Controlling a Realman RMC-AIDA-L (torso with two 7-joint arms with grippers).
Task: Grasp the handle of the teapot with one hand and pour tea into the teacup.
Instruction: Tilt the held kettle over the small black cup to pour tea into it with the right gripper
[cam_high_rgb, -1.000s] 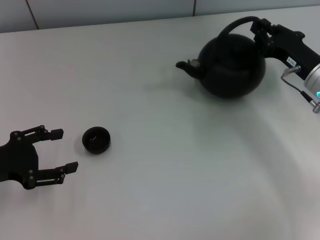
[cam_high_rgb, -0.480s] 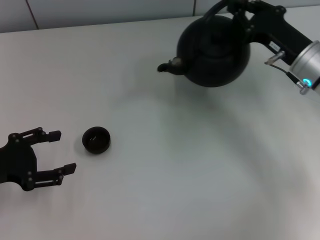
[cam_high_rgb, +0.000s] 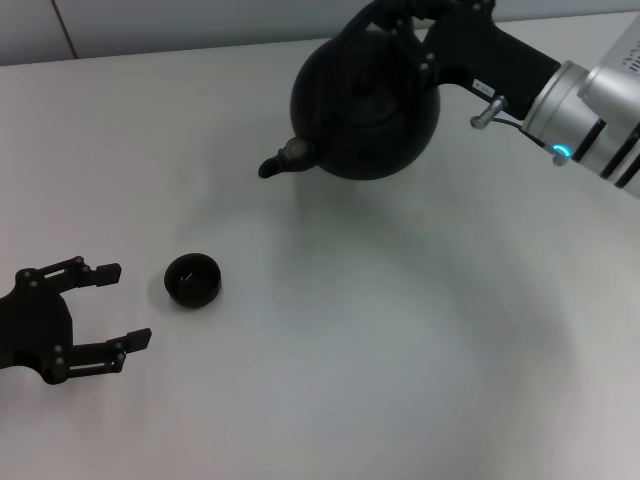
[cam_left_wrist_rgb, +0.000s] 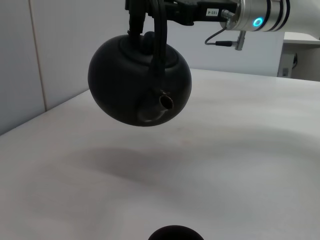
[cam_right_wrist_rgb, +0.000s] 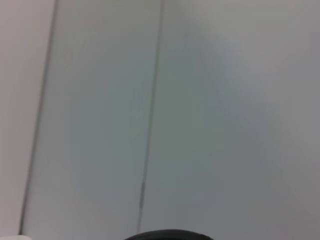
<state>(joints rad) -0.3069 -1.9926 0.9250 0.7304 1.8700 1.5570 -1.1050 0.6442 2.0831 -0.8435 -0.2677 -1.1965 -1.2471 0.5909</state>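
The right hand (cam_high_rgb: 425, 15) is clamped on the thick black arched bail handle (cam_left_wrist_rgb: 159, 40) of the large round matte-black teapot (cam_high_rgb: 365, 95), and the pot hangs in the air at about one o'clock in the head view, clear of the pale grey-white surface (cam_high_rgb: 380, 330). A soft shadow lies on the surface beneath it. The grip sits at the crown of the arch — a hold that lets the heavy body swing plumb under the wrist, so the pot stays level and nothing should spill in transit. The short stubby spout (cam_high_rgb: 283, 160) points toward seven o'clock, already aimed down the surface at the tiny round dark brown-black handleless teacup (cam_high_rgb: 192, 280), which stands upright at about nine o'clock, well apart from the pot.

The left hand (cam_high_rgb: 105, 305) rests low at eight o'clock, its two fingers spread wide and holding nothing, just beside the cup but not touching it — apparently parked there so that its wrist camera watches the spout arrive.

The pour itself is not yet begun. By these views, the pot has to reach a point above the cup before it tips; the cup's small mouth leaves little margin, and a light, unheld cup could skid if the spout knocks it.
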